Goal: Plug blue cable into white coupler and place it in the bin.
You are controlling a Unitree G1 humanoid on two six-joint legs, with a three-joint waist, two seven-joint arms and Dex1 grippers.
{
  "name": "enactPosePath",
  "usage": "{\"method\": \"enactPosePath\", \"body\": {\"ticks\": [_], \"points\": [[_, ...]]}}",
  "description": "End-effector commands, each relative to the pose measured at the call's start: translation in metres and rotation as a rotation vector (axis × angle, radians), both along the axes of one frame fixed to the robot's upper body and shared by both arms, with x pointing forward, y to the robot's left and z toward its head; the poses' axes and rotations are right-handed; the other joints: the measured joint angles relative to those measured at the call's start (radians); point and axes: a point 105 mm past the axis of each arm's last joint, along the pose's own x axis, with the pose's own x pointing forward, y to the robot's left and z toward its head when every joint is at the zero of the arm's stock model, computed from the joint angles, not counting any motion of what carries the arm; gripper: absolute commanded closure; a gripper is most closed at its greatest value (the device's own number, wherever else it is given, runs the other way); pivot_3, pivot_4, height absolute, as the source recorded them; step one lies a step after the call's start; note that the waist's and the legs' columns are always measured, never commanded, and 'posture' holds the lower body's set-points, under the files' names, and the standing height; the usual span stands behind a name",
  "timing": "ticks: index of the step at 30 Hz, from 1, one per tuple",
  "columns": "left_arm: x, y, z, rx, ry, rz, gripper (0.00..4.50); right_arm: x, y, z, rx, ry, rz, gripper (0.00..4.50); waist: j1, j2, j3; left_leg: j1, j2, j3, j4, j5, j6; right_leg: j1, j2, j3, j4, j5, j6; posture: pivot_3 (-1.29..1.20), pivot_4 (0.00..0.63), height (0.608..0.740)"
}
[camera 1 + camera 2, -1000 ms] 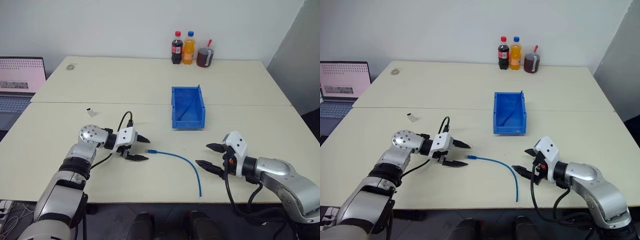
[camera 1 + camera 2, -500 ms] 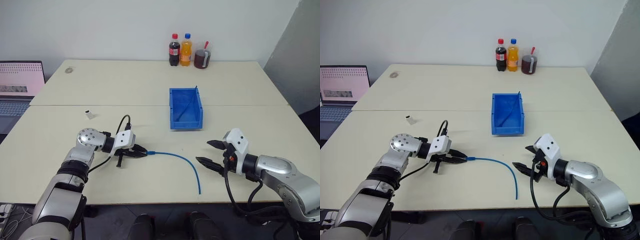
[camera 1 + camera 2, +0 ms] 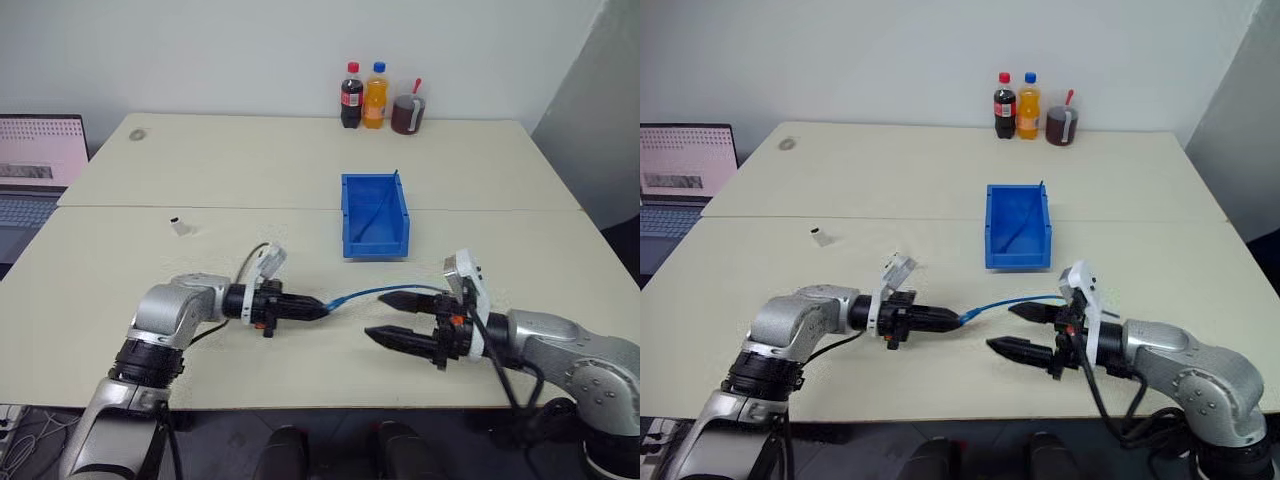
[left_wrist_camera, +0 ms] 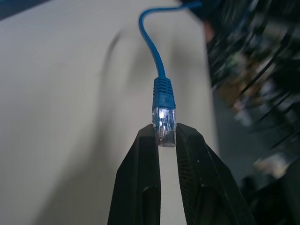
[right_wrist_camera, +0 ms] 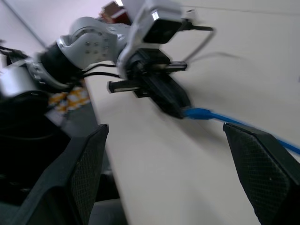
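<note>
The left pincer (image 3: 318, 307) is clamped on the clear plug at the tip of the blue cable (image 3: 370, 293); in the left wrist view its two black fingers (image 4: 143, 178) pinch the plug from both sides, with the blue boot of the cable standing just past their tips; the pincer lies roughly level over the near part of the bench (image 3: 120, 270), pointing right. From the plug the cable runs right in a shallow arc, lifted off the bench near the grip, toward the right pincer (image 3: 392, 317); its far end passes behind that pincer's upper finger and I cannot tell where it finishes. The right pincer stands wide, pointing left toward the left one, with nothing between its fingers; both fingers sit on the near side of the cable's line; whether either touches the cable cannot be told. The white coupler (image 3: 178, 225) sits alone on the bench, left of centre, well apart from both pincers and beyond the left arm. The bin (image 3: 374, 216) stands at the middle of the bench, beyond the cable, its lower front facing near; a thin dark line crosses its inside. Three drinks (image 3: 378, 98) stand together at the far edge; a laptop (image 3: 38, 160) is at the far left.
</note>
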Motion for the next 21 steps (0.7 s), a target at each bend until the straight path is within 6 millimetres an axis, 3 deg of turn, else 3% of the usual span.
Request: {"method": "enactPosePath", "body": {"ticks": [1, 7, 13, 21], "points": [[-0.021, -0.012, 0.031, -0.146, 0.163, -0.024, 4.28, -0.004, -0.004, 0.004, 0.043, 0.072, 0.005, 0.35, 0.000, -0.001, 0.000, 0.001, -0.001, 0.000, 0.000, 0.000, 0.000, 0.000, 0.000, 0.000, 0.000, 0.000, 0.000, 0.00, 0.150, 0.740], [-0.040, -0.016, 0.040, -0.278, 0.254, -0.057, 4.28, 0.007, -0.005, 0.013, 0.151, 0.150, -0.056, 0.35, -0.014, -0.002, 0.001, 0.002, 0.001, 0.000, 0.000, 0.000, 0.000, 0.000, 0.003, 0.002, 0.001, 0.000, 0.000, 0.00, 0.150, 0.740], [-0.059, -0.019, 0.041, -0.324, 0.326, -0.048, 4.28, -0.005, -0.003, 0.027, 0.239, 0.229, 0.025, 0.35, -0.014, -0.003, 0.002, 0.001, 0.000, 0.000, 0.000, 0.000, 0.000, -0.001, 0.001, 0.005, 0.001, 0.000, 0.000, 0.00, 0.150, 0.740], [-0.061, -0.026, 0.042, -0.356, 0.371, 0.030, 4.28, -0.008, 0.000, 0.039, 0.285, 0.269, 0.038, 0.35, -0.007, -0.003, 0.002, 0.001, -0.003, 0.002, 0.000, 0.000, 0.000, -0.002, -0.001, 0.006, 0.000, 0.000, 0.000, 0.00, 0.150, 0.740]]}}
